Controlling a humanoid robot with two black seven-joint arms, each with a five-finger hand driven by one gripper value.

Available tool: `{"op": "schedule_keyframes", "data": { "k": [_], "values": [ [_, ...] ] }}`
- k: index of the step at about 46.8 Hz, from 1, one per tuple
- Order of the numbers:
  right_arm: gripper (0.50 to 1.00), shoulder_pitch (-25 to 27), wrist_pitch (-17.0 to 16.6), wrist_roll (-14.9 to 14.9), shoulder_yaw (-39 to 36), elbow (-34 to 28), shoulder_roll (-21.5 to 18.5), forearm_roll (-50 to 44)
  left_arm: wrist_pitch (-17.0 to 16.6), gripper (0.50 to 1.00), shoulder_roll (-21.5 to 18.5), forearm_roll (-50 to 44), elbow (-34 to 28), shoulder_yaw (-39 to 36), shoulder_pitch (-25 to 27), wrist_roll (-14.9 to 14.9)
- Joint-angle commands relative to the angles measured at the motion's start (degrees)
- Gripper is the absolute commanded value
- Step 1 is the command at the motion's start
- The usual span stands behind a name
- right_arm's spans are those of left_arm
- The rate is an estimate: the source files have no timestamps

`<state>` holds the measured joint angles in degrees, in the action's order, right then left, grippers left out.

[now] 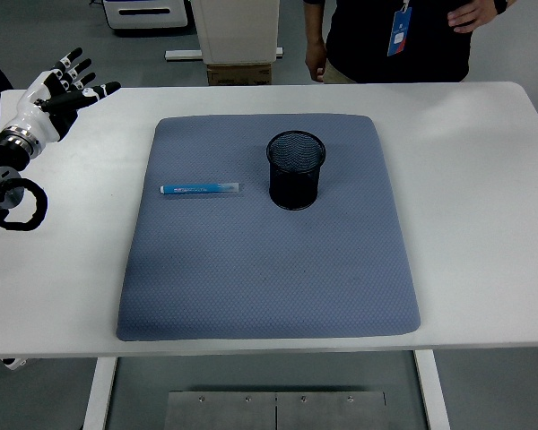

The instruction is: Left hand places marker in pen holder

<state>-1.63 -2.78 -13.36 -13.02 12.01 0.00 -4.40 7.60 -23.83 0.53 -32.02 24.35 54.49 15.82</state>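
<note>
Blue marker [199,189] lies flat on the grey mat [251,287], just left of the black mesh holder [296,169], not touching it. Holder stands upright on the mat. Left hand [61,90] hovers over the table's [484,224] far left, fingers spread, empty, well apart from the marker. Person [394,40] stands behind the table.

- A white bench [484,224] fills most of the view; its near edge runs along the bottom
- A grey-blue mat [269,278] lies flat on the bench's middle, with rounded corners
- A person [394,40] in dark clothes stands behind the far edge; a blue badge hangs at the chest
- A cardboard box [239,73] sits on the floor beyond the bench
</note>
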Motion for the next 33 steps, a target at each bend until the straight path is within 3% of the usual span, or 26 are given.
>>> {"op": "schedule_keyframes", "data": {
  "k": [1, 33],
  "values": [
    [1.0, 0.0, 0.0, 0.0, -0.1, 0.0, 0.0, 0.0, 0.0, 1.0, 0.0, 0.0, 0.0, 0.0, -0.1, 0.0],
    [1.0, 0.0, 0.0, 0.0, 0.0, 0.0, 0.0, 0.0, 1.0, 1.0, -0.3, -0.2, -0.1, 0.0, -1.7, 0.0]
  ]
}}
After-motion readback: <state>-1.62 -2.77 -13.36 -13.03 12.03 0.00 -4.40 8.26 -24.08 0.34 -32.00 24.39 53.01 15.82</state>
